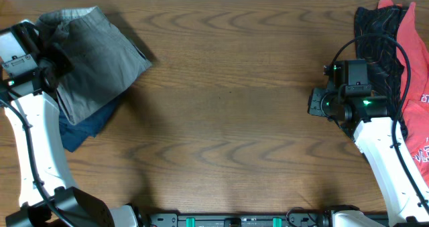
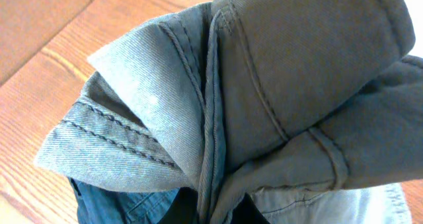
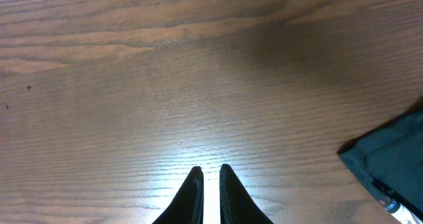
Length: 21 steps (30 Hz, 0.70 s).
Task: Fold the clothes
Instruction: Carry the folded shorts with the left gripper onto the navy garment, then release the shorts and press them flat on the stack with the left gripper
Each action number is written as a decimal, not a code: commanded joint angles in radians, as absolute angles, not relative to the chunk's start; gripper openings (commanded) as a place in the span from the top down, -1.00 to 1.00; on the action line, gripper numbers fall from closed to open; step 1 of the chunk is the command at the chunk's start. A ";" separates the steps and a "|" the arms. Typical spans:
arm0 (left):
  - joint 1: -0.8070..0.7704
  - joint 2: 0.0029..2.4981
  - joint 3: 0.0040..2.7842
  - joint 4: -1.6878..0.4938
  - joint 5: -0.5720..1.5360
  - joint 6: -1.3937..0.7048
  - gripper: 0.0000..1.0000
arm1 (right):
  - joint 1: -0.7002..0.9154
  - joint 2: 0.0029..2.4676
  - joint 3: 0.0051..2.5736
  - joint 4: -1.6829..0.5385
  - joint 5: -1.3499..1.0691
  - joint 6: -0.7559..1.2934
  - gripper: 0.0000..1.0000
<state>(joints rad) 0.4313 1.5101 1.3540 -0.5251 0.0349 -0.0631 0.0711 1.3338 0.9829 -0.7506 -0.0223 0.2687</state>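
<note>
Checking in from the remote station. The grey shorts (image 1: 94, 53) hang bunched in a rough folded heap at the table's (image 1: 228, 106) far-left corner, held up by the left gripper over a navy garment (image 1: 84, 130) that pokes out on the heap's near side.

The left gripper (image 1: 59, 61) is right over the left edge of that heap. The left wrist view is basically all grey twill: seams, a thick stitched hem and folded layers of the shorts (image 2: 297, 85), with a sliver of navy (image 2: 125, 207) underneath and bare table (image 2: 39, 26) at the upper left. The left fingers are shut, pinching cloth.

The right gripper (image 3: 210, 184) hangs over bare wood on the table's right side. Its fingers are drawn nearly together with just a slim gap, and nothing is between them. A dark cloth corner (image 3: 390, 164) shows at the lower right of that wrist view, and I can't say which garment it is.

The black-patterned garment (image 1: 379, 33) and red garment (image 1: 412, 66) are piled at the table's far-right edge, behind the right arm.
</note>
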 commanded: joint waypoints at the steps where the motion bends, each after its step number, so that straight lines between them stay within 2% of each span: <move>1: 0.455 1.541 1.342 -0.523 0.013 -0.065 0.88 | 0.059 1.324 0.999 -0.752 -0.006 0.253 0.83; 14: 0.579 1.623 1.342 -0.524 0.014 -0.139 0.88 | 0.059 1.324 0.999 -0.756 -0.008 0.253 0.80; 21: 0.593 1.655 1.341 -0.549 0.013 -0.147 0.83 | 0.059 1.324 0.999 -0.756 -0.008 0.253 0.80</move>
<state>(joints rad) 0.5827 1.6375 1.3468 -0.5522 0.0448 -0.1322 0.0711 1.3338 0.9829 -0.7528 -0.0216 0.2684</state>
